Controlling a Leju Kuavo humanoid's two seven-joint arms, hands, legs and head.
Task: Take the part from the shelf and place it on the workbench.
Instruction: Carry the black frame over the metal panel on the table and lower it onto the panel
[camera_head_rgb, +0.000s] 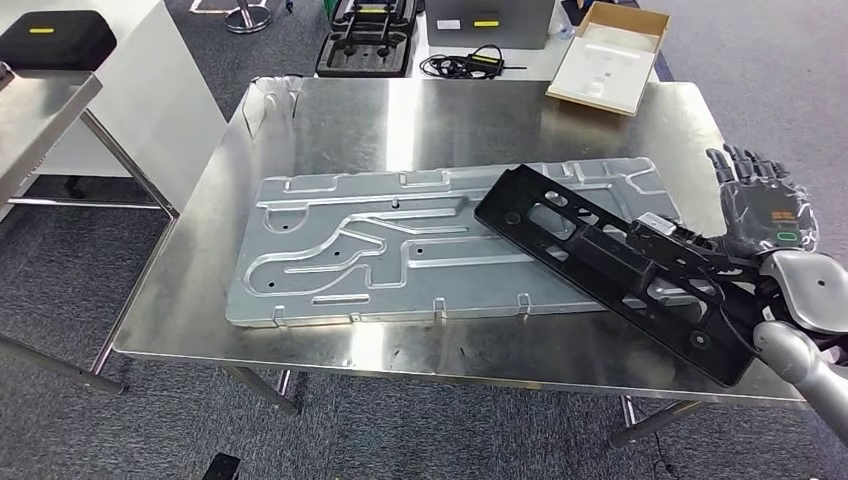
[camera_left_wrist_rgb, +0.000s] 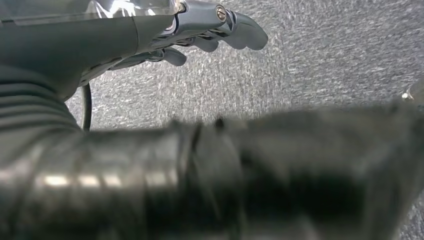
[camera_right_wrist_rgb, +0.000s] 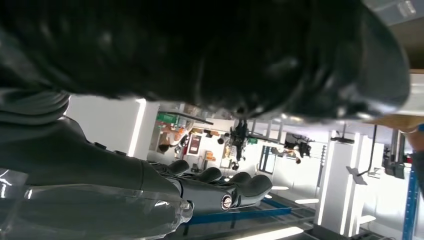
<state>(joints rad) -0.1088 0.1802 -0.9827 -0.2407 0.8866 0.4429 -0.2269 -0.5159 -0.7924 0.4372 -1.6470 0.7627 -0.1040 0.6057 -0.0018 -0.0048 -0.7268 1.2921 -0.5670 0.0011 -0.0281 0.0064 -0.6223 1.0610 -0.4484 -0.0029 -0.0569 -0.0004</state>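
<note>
Black part: your long black plastic part (camera_head_rgb: 610, 262) lies diagonally across the right half of the head view, upper-left end near frame centre, lower-right end by the workbench's near right edge.
Part contact: you can see its upper-left end resting over the grey metal panel (camera_head_rgb: 400, 250); the lower-right end sits low over the bare steel, but you cannot tell whether it touches.
Workbench: your stainless workbench (camera_head_rgb: 420, 120) fills the middle of the head view, shiny and reflective.
Metal panel: flat on the workbench, left of centre, ribbed and grooved, long side running left to right.
Right hand: look at the right edge of the head view and you have the right hand (camera_head_rgb: 762, 205), its back to the camera, fingers (camera_head_rgb: 740, 160) spread apart and extended, nothing between them; it sits just beside the part's lower-right end.
Left hand: in the left wrist view your left hand (camera_left_wrist_rgb: 200, 30) hangs over grey carpet (camera_left_wrist_rgb: 325, 60), fingers loosely curled and apart, holding nothing.
Background: cardboard box (camera_head_rgb: 610, 55) at the upper right of the head view, black case (camera_head_rgb: 368, 38) and a cable (camera_head_rgb: 470, 65) at top centre.
</note>
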